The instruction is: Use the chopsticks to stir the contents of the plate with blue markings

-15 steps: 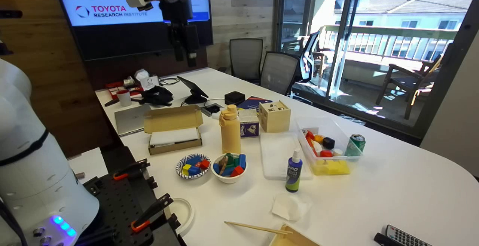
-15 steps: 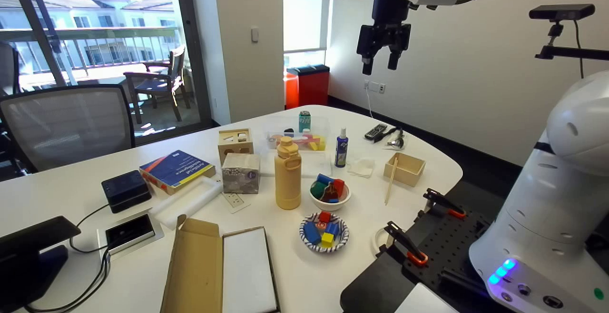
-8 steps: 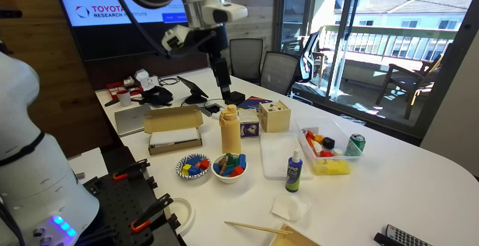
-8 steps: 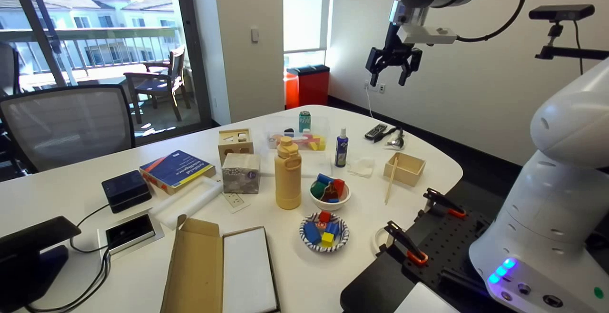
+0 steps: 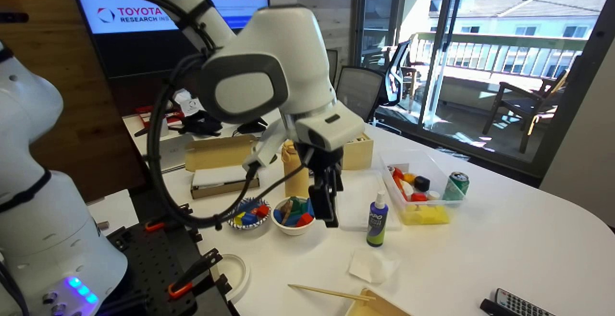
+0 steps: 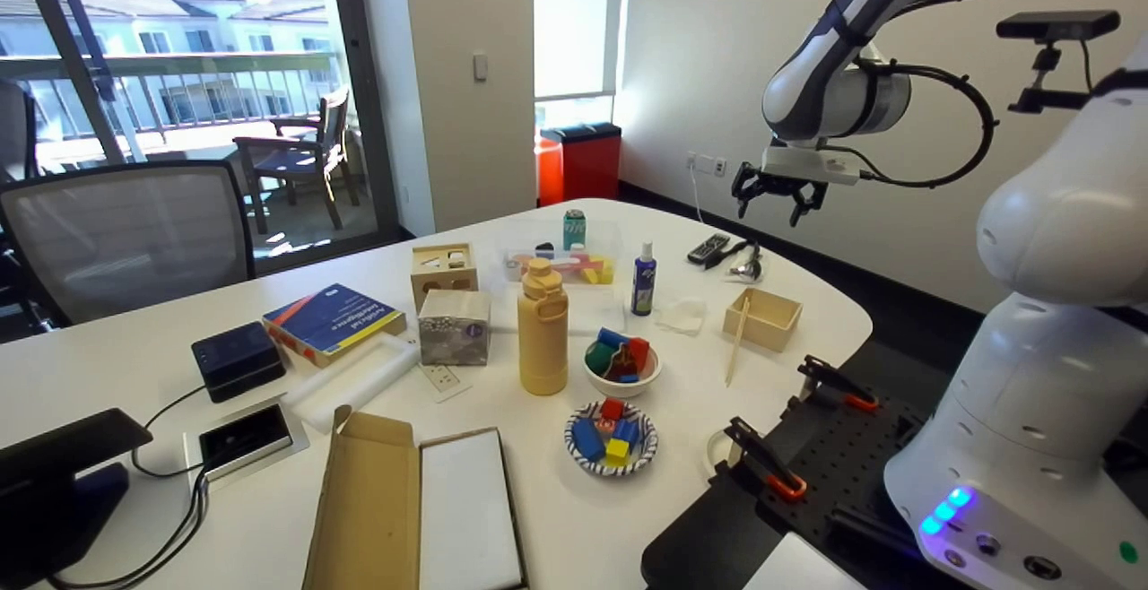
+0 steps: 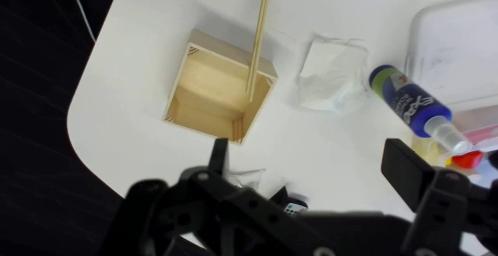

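Note:
The chopsticks (image 5: pixel 331 292) are pale sticks lying together. One end leans on the rim of a small wooden box (image 6: pixel 759 337) and the other end reaches the table. They also show in the wrist view (image 7: pixel 259 34), their tips over the box's inside. The plate with blue markings (image 6: pixel 610 470) is a small patterned bowl holding red, blue and yellow blocks. It also shows in an exterior view (image 5: pixel 260 224), partly behind the arm's cable, and is out of the wrist view. My gripper (image 6: pixel 769 212) is open and empty, pointing down well above the table. In the wrist view its fingers (image 7: pixel 307 156) are wide apart.
A white bowl (image 6: pixel 621 386) of blocks stands beside the patterned plate. A blue spray bottle (image 5: pixel 377 224) stands upright near a crumpled tissue (image 5: pixel 372 266). A tall yellow bottle (image 6: pixel 543 348) rises behind the bowls. A remote (image 6: pixel 708 248) lies beyond the box. Clamps (image 6: pixel 762 455) edge the base.
The arm has swung over the table and come down, from high at the back towards the chopsticks and wooden box. The gripper stays open. Table objects have not moved.

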Motion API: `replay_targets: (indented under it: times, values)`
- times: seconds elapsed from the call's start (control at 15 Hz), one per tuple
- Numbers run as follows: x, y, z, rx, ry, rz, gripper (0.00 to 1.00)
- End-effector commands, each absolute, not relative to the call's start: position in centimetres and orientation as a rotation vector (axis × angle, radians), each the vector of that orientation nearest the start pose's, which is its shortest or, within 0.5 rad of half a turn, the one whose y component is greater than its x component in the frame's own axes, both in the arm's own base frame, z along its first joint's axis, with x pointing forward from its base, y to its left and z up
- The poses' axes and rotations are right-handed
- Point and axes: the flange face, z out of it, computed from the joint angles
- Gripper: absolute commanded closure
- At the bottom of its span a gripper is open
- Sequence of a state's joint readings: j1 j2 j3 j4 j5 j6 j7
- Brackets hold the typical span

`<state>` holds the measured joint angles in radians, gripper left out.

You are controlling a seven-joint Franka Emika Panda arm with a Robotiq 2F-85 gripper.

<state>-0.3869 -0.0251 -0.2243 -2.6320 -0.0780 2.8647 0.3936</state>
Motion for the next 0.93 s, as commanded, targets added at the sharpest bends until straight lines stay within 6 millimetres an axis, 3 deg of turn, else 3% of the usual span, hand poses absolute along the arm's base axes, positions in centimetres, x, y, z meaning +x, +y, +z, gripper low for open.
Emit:
replay_targets:
  times: [0.0,0.27,0.4,0.87]
  values:
    - [38.1,-28.9,22.7,-2.694,1.711,-0.423,0.0]
    - [39.3,-31.6,17.5,-2.583,1.94,-0.402,0.0]
    - [40.0,-32.6,15.9,-2.522,2.028,-0.383,0.0]
    - [41.7,-33.2,10.3,-2.436,2.174,-0.331,0.0]
